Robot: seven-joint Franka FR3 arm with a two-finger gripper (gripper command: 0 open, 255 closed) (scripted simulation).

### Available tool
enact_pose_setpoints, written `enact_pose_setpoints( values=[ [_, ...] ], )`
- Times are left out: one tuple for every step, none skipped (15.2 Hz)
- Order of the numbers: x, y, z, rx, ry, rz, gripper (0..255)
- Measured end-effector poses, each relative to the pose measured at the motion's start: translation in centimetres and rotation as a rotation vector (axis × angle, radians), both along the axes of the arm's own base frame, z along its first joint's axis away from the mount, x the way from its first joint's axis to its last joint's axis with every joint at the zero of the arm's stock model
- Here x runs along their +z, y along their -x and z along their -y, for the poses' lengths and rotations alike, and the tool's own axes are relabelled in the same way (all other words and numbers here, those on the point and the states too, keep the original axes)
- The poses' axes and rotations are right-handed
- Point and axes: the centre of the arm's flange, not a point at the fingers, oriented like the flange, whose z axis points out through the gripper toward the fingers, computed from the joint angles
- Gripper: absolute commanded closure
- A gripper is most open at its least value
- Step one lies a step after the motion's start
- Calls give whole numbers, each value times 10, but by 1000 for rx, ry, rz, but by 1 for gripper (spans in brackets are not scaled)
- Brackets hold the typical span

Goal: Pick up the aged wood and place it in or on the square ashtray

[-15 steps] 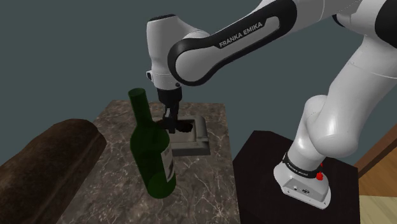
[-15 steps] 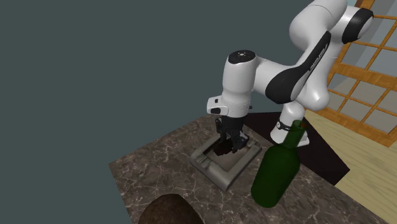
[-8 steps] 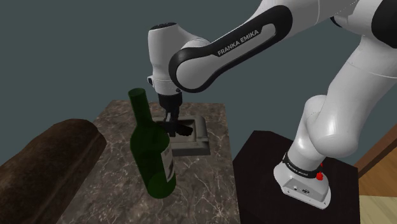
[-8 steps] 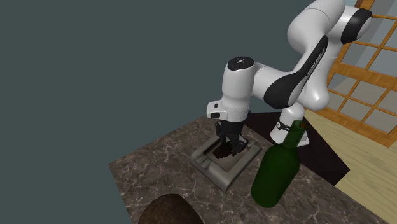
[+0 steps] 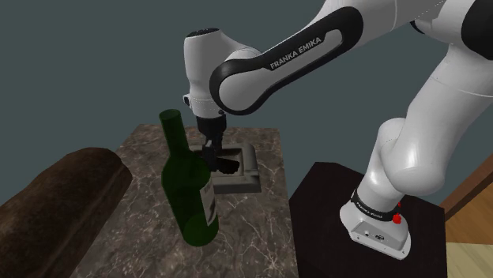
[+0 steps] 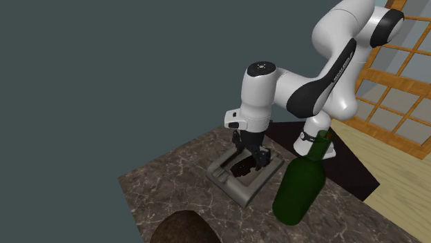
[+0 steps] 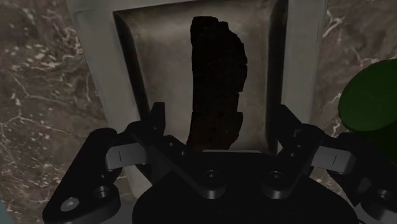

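Note:
The aged wood point(image 7: 216, 76), a dark, nearly black curved piece, lies in the hollow of the square grey ashtray point(image 7: 95, 51). My gripper point(image 7: 220, 109) hangs just above it, open, one finger on each side and neither touching the wood. In the shoulder view the gripper point(image 5: 213, 158) stands over the ashtray point(image 5: 237, 188), with the wood point(image 5: 226, 167) below its fingers. In the second exterior view the wood point(image 6: 242, 168) rests inside the ashtray point(image 6: 231, 188) under the gripper point(image 6: 250, 153).
A tall green bottle point(image 5: 188, 189) stands upright on the marble table point(image 5: 142, 237) close beside the ashtray and partly hides it; the bottle point(image 6: 298, 186) shows in the second exterior view too. A large brown rounded form point(image 5: 63, 197) lies off the table's edge. The black stand point(image 5: 332, 205) is nearby.
The gripper came down a little over the ashtray, then its fingers spread apart. The wood left them and now lies in the ashtray.

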Motion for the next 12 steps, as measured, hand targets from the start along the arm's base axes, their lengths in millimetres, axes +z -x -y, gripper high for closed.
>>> enact_pose_setpoints(
  values=[
    [0,0,0,0,0,0,0],
    [7,1,1,0,0,0,0],
    [16,1,2,0,0,1,0],
    [29,0,1,0,-1,1,0],
    [40,2,1,0,-1,1,0],
    [44,1,1,0,-1,1,0],
    [47,1,1,0,-1,1,0],
    [48,0,1,0,0,1,0],
    [49,0,1,0,0,0,0],
    [50,-1,1,0,0,0,0],
    [50,-1,2,0,0,0,0],
    [50,-1,2,0,0,0,0]
  ],
)
